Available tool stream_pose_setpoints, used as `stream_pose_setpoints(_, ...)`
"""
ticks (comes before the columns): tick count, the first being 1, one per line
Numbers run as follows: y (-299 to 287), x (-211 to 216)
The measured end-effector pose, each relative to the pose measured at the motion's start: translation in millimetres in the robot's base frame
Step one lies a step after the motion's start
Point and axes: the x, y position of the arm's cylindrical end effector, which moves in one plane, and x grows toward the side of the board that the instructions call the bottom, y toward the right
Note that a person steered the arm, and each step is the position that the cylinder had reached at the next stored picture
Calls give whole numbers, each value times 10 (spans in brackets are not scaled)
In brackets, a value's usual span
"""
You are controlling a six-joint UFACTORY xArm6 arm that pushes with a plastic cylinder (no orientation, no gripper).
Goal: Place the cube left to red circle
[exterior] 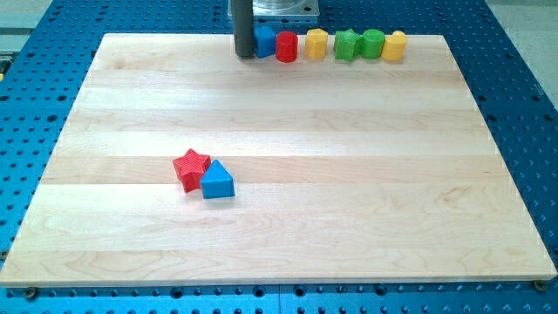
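Observation:
My tip rests on the board at the view's top, touching the left side of a blue cube. The rod partly hides the cube's left part. The blue cube sits just left of the red circle, touching it or nearly so. These two begin a row along the board's top edge.
The row continues to the right with a yellow block, a green star, a green round block and a yellow block. A red star and a blue triangle touch at the board's lower left. The wooden board lies on a blue perforated table.

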Motion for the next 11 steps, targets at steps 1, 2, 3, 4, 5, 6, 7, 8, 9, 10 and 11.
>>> stream_pose_setpoints(1, -171, -360)
stream_pose_setpoints(2, -112, -377)
stream_pose_setpoints(3, 287, -357)
stream_pose_setpoints(4, 547, -370)
stream_pose_setpoints(5, 583, -369)
stream_pose_setpoints(6, 494, -370)
stream_pose_setpoints(7, 12, -369)
stream_pose_setpoints(8, -811, 21)
stream_pose_setpoints(9, -771, 673)
stream_pose_setpoints(10, -423, 867)
stream_pose_setpoints(11, 47, 747)
